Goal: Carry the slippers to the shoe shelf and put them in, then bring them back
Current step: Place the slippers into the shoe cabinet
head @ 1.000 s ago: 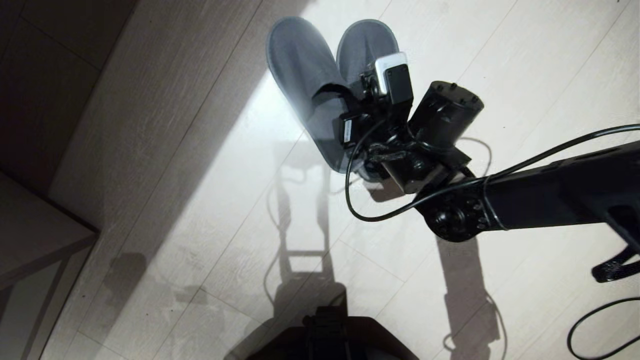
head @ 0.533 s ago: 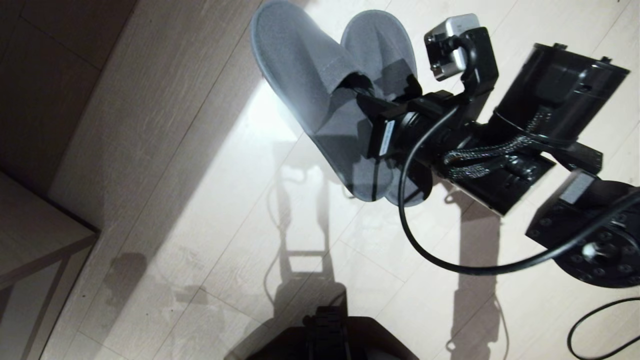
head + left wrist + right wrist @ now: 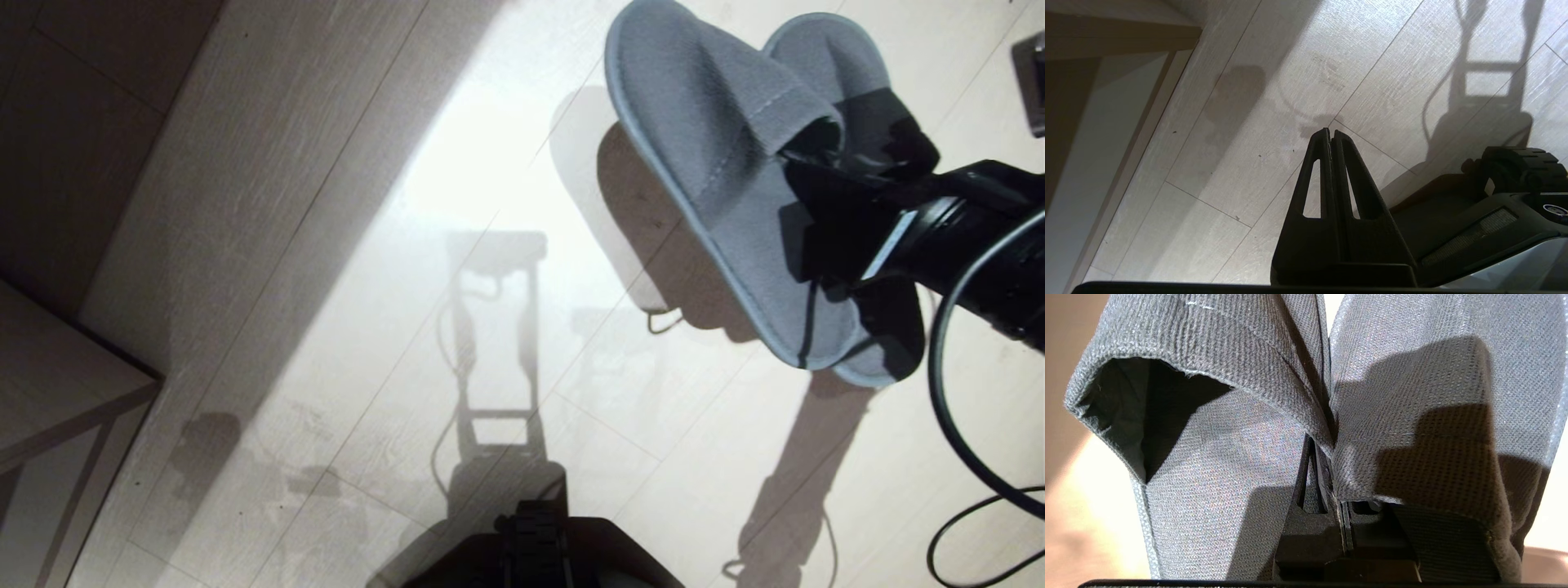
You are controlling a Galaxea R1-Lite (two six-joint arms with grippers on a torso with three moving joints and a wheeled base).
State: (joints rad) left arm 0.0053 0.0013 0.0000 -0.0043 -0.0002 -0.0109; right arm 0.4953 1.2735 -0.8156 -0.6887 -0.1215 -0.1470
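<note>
Pinching the slippers (image 3: 727, 171) together, right gripper (image 3: 1331, 465) hangs over sunlit pale plank floor (image 3: 343, 343) — seemingly airborne.

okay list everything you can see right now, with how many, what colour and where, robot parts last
slippers: two, grey-blue, side by side, lifted off the floor at the head view's upper right, pinched where their inner edges meet.
floor: one, pale wood-look planks, sunlit stripe across the middle, below everything.
furniture edge: one, pale wood panel, at the head view's lower left.
cable: one, black, looping down at the right edge.
right end effector: one, black, shut on the slippers.
left end effector: one, black, shut and empty, pointing at bare floor.
robot base: one, dark, bottom centre of the head view.
</note>
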